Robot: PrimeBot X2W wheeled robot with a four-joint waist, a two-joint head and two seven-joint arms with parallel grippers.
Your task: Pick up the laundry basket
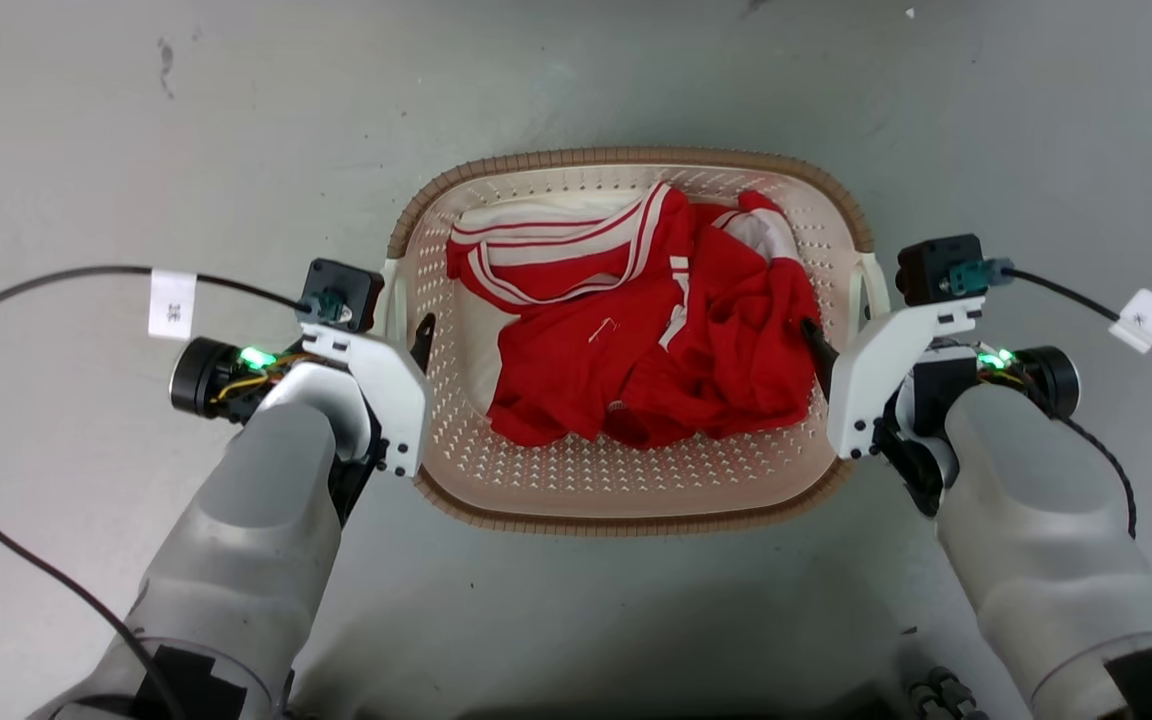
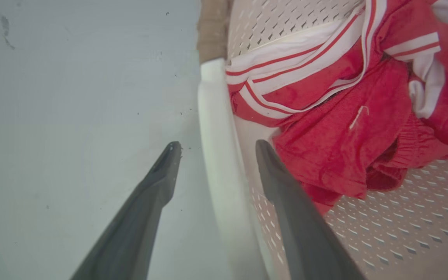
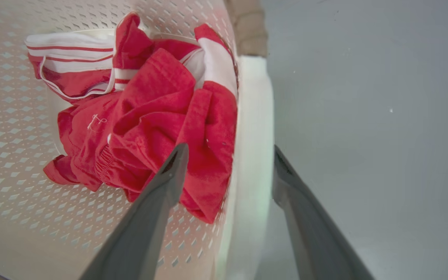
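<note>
The laundry basket (image 1: pixel 626 158), cream perforated plastic with a brown rim, stands on the grey floor in the middle of the head view, holding red and white clothes (image 1: pixel 636 350). My left gripper (image 1: pixel 406 335) is open at its left side. In the left wrist view the left gripper (image 2: pixel 216 149) straddles the white handle (image 2: pixel 214 116), one finger outside the basket (image 2: pixel 383 217) and one inside. My right gripper (image 1: pixel 836 340) is open at the right side. In the right wrist view the right gripper (image 3: pixel 230 151) straddles the white handle (image 3: pixel 253 128) of the basket (image 3: pixel 14 155), its inner finger against the red cloth (image 3: pixel 161 116).
Bare grey floor (image 1: pixel 136 150) surrounds the basket. Black cables with white tags (image 1: pixel 173 304) loop out from both wrists over the floor at the left and right. My pale forearms (image 1: pixel 256 520) come up from the bottom corners.
</note>
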